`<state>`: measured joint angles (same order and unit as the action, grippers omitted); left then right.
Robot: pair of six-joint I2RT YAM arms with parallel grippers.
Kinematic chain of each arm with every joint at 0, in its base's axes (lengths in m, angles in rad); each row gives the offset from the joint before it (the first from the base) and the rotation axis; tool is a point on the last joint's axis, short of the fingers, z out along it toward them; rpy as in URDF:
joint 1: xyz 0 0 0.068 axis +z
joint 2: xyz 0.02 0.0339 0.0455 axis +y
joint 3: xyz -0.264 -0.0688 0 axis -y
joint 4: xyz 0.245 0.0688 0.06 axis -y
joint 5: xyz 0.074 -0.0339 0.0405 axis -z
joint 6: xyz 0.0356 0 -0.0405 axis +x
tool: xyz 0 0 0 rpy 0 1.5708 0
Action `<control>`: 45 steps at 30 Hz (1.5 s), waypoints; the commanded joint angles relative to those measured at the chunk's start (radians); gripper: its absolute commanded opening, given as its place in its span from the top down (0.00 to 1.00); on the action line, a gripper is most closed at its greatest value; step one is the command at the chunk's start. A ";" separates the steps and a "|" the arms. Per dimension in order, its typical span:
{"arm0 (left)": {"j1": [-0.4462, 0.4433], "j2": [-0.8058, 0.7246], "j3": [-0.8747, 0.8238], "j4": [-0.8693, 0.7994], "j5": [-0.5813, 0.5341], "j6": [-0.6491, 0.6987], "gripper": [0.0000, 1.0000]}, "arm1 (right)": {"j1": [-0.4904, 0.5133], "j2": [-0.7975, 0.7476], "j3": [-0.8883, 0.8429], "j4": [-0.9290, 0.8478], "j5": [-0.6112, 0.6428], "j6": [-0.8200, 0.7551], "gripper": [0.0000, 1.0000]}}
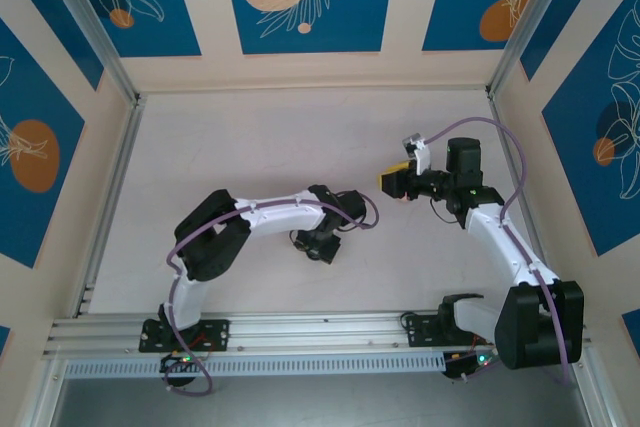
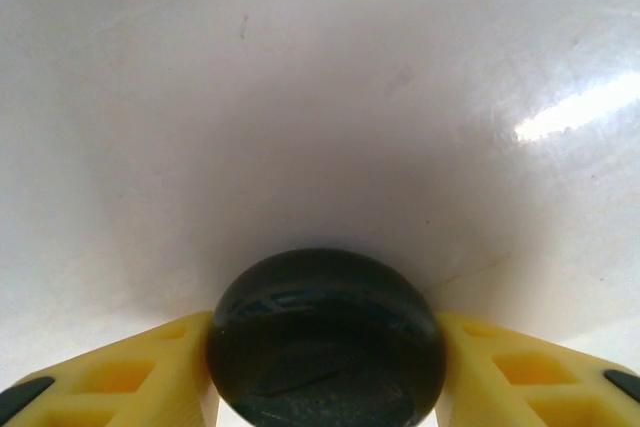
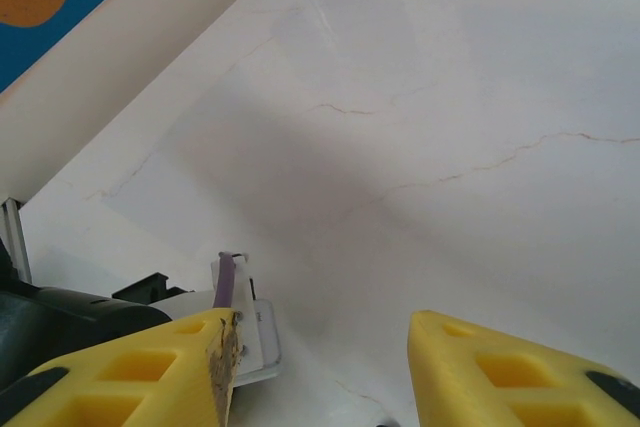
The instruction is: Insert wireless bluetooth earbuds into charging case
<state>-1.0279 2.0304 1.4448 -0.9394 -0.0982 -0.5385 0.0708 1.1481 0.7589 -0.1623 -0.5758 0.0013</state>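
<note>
Over the white table (image 1: 300, 147), the right gripper (image 3: 320, 352) hangs spread, nothing between its fingers. The left gripper (image 2: 325, 352) has the black case (image 2: 325, 322) dead centre, both fingers on its sides: clamped, it seems, though contact is blurred. It looks smooth, domed, light and likely slippery, so grip it at its widest.
</note>
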 commanded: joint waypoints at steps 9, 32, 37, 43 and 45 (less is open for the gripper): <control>-0.003 -0.041 -0.053 0.045 -0.029 0.207 0.57 | -0.055 0.030 -0.008 -0.074 -0.049 0.241 0.51; -0.003 -0.341 -0.463 0.705 0.208 0.781 0.58 | -0.028 0.187 -0.110 -0.290 -0.264 0.317 0.53; -0.003 -0.381 -0.520 0.786 0.273 0.836 0.57 | 0.009 0.190 -0.156 -0.250 -0.261 0.376 0.55; -0.004 -0.417 -0.556 0.814 0.279 0.876 0.57 | 0.104 0.187 -0.183 -0.232 -0.221 0.414 0.56; -0.003 -0.416 -0.552 0.805 0.276 0.881 0.57 | 0.138 0.190 -0.195 -0.209 -0.213 0.436 0.57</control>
<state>-1.0279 1.6386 0.9001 -0.1566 0.1493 0.2989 0.1734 1.3392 0.5880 -0.3885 -0.7887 0.3897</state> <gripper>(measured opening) 0.430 0.431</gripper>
